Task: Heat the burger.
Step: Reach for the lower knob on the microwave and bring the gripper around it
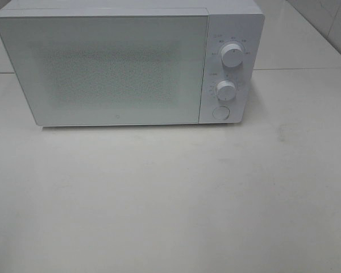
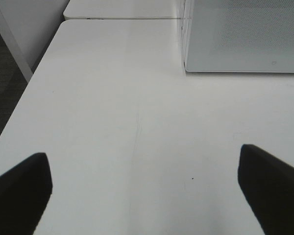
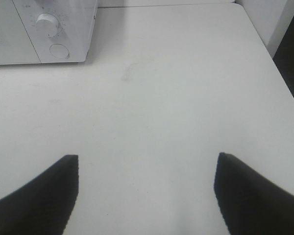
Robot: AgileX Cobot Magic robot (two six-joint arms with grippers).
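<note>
The burger is out of view in every frame. A white microwave (image 1: 131, 62) stands at the back of the white table (image 1: 170, 199) with its door closed; two knobs and a round button sit on its right panel. My left gripper (image 2: 144, 176) hovers open over bare table, left of the microwave's door corner (image 2: 245, 39). Also open over bare table is my right gripper (image 3: 147, 181), with the microwave's control panel (image 3: 54, 29) ahead of it. Neither gripper shows in the exterior high view, and both are empty.
The table's left edge (image 2: 24, 103) drops to a dark floor, and its right edge (image 3: 279, 73) does too. A second table top (image 1: 307, 40) adjoins behind the microwave.
</note>
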